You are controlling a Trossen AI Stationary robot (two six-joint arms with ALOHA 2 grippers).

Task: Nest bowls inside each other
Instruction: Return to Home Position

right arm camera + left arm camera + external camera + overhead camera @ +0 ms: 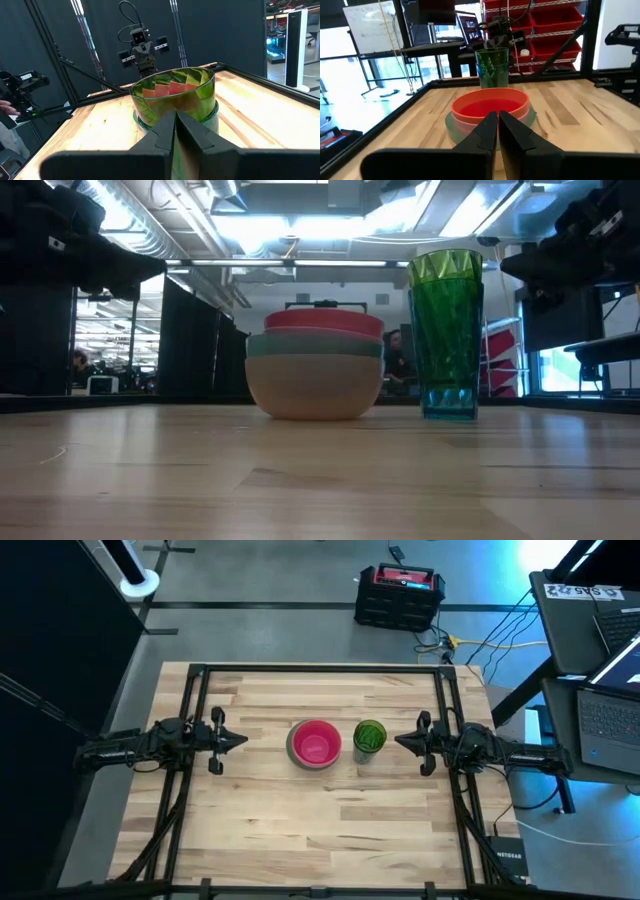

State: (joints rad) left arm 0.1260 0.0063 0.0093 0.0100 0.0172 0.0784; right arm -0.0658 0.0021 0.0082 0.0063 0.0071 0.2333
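Observation:
The bowls (315, 743) stand nested in one stack at the table's middle: a pale pink outer bowl (314, 388) rests on the wood, a green rim (314, 344) shows above it, and coral pink (322, 323) is on top. In the left wrist view the stack (490, 106) lies just ahead of the fingers. Right of it stands a tall translucent green cup (369, 738) (447, 330) (172, 95). My left gripper (244, 740) (498, 120) hovers shut, left of the stack. My right gripper (398, 740) (175, 119) hovers shut, right of the cup.
Black frame rails (190, 720) (450, 700) run along the table's left, right and far sides. Bare wood (320, 830) lies between the stack and the near edge. A toolbox (400, 595) sits on the floor beyond, laptops (610, 690) at the right.

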